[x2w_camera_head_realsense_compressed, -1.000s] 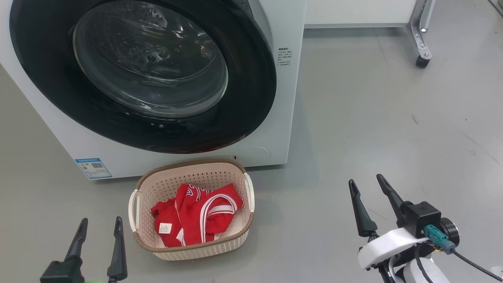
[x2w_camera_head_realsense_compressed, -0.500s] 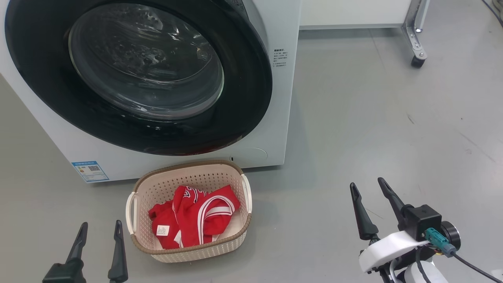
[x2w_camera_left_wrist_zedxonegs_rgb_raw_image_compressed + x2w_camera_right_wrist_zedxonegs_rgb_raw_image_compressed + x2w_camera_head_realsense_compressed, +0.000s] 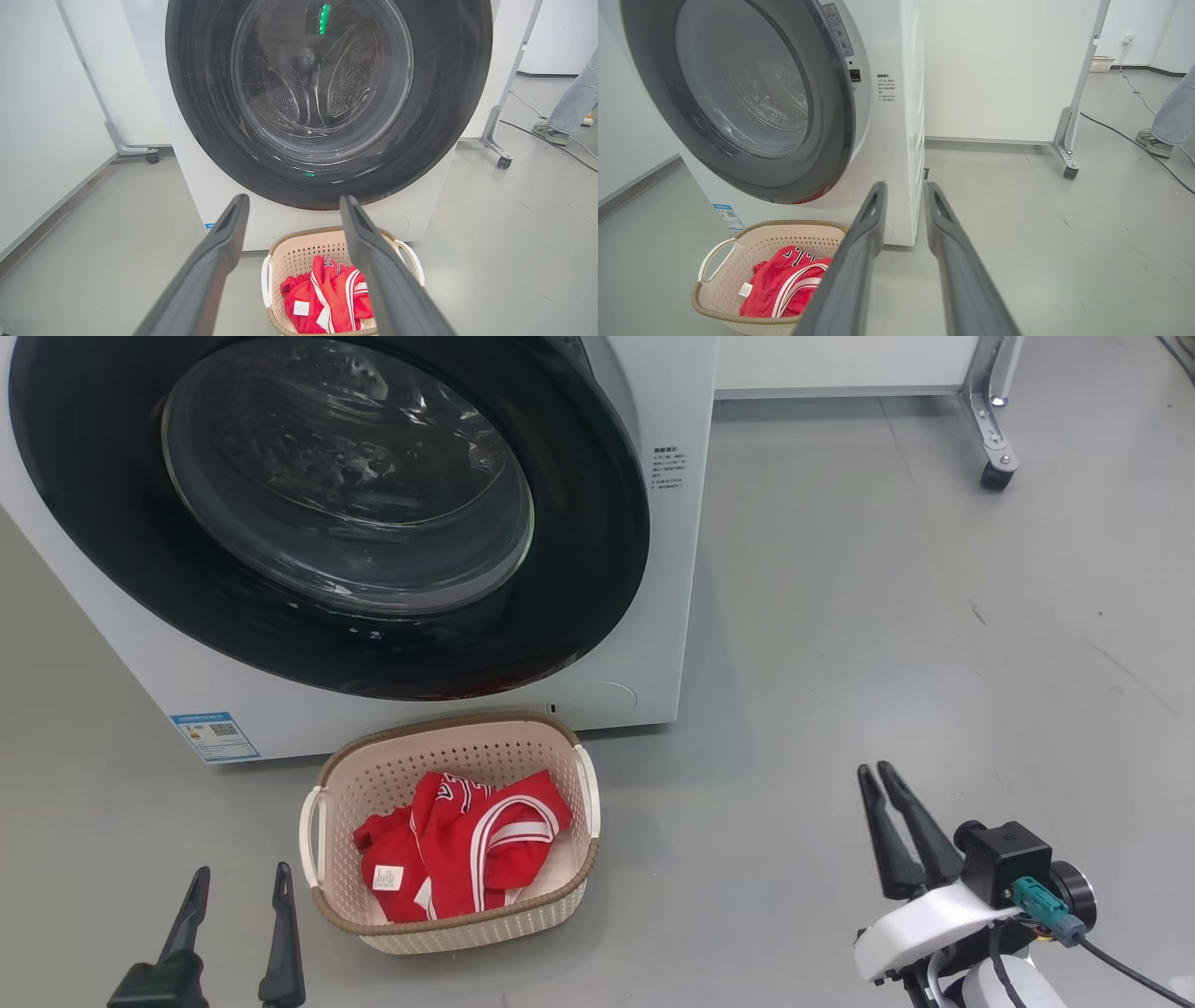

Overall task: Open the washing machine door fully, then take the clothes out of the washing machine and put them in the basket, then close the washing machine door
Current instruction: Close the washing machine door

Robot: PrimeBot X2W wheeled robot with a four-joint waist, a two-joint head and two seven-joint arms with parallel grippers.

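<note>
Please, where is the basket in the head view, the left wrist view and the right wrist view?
Head view: basket lower centre, left of middle.
Left wrist view: basket bottom centre, cut by the edge.
Right wrist view: basket bottom left corner.
Shared landmark: the washing machine door above it.

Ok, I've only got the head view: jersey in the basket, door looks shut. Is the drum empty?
Observer: The left wrist view looks through the washing machine door into the drum: bare perforated steel, no red cloth that I can see.
Operator: Anyone nearby?
Observer: Yes, the right wrist view has a person's leg and shoe just beyond the caster you can see.
Operator: Any trip hazards there?
Observer: A dark cable runs past that shoe.
</note>
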